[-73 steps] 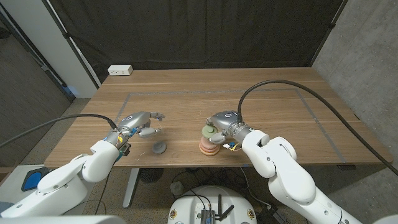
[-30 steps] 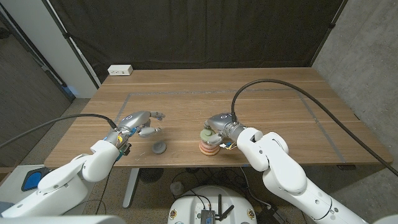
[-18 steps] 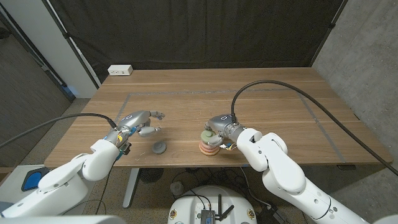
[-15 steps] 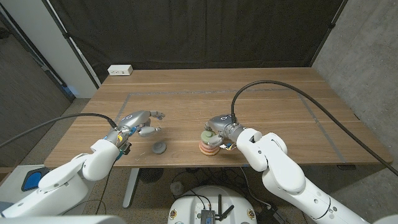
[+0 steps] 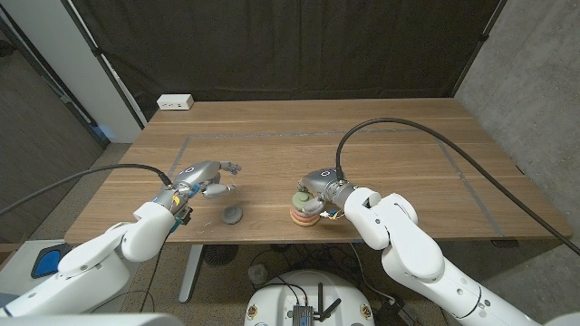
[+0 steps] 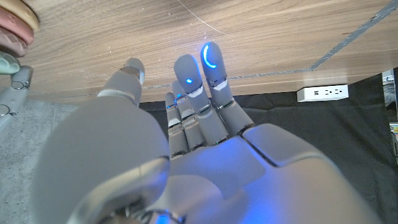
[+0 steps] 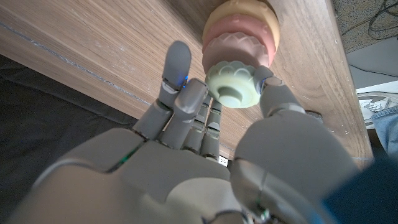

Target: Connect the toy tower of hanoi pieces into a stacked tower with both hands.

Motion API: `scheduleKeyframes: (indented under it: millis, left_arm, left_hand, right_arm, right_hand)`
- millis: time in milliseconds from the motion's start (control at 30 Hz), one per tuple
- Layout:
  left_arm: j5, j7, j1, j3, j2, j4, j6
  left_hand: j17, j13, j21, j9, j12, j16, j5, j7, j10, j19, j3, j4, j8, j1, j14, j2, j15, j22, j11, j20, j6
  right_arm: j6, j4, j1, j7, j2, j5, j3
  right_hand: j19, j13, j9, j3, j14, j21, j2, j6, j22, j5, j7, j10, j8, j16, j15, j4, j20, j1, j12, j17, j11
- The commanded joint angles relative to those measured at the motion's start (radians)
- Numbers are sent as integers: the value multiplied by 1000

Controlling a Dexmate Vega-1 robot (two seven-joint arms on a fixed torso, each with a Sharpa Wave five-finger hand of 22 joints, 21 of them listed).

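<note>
Tower (image 5: 304,212) is getting green ring (image 7: 233,88), right robot hand (image 5: 317,186) pinching it; left robot hand (image 5: 204,178), spread, next needing grey piece (image 5: 233,215).

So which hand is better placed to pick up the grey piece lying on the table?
Left. The left hand is empty and close to the grey piece; the right hand is busy holding the green piece on the stack.

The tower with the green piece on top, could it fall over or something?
It might. The stack stands close to the table's near edge, so a nudge from the right robot hand could tip it or push it off. That hand pinches the green piece between thumb and fingers; if it lets go off-centre, the piece may sit crooked. The gray piece lies apart, also near the edge, and could get knocked off.
</note>
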Motion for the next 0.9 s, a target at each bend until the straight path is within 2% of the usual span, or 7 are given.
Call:
scheduleKeyframes:
  millis: [33, 900]
  left_arm:
    - [-3, -1, -7, 14, 10, -5, 15]
    - [4, 5, 27, 1, 15, -31, 39]
  left_hand:
    - [1, 4, 0, 3, -2, 0, -2, -1, 6, 8, 9, -3, -1, -3, 5, 0, -32, 5, -4, -133, 10]
    - [-1, 6, -1, 4, -2, -2, -3, 0, 8, 8, 12, -3, -1, -3, 4, 0, -32, 5, -5, -133, 11]
  right_arm:
    - [-3, 6, 4, -8, -12, 12, -5]
    - [-21, 11, -9, -40, -28, 11, -14]
  right_hand:
    - [3, 38, 3, 43, -8, -8, 56, 12, 0, 8, -10, 45, 4, -2, 2, 33, -55, 57, 3, -2, -42]
    - [-2, 38, 8, 43, -26, -12, 49, 16, -3, 8, -12, 26, 6, -13, 1, 30, -55, 57, -7, -6, -38]
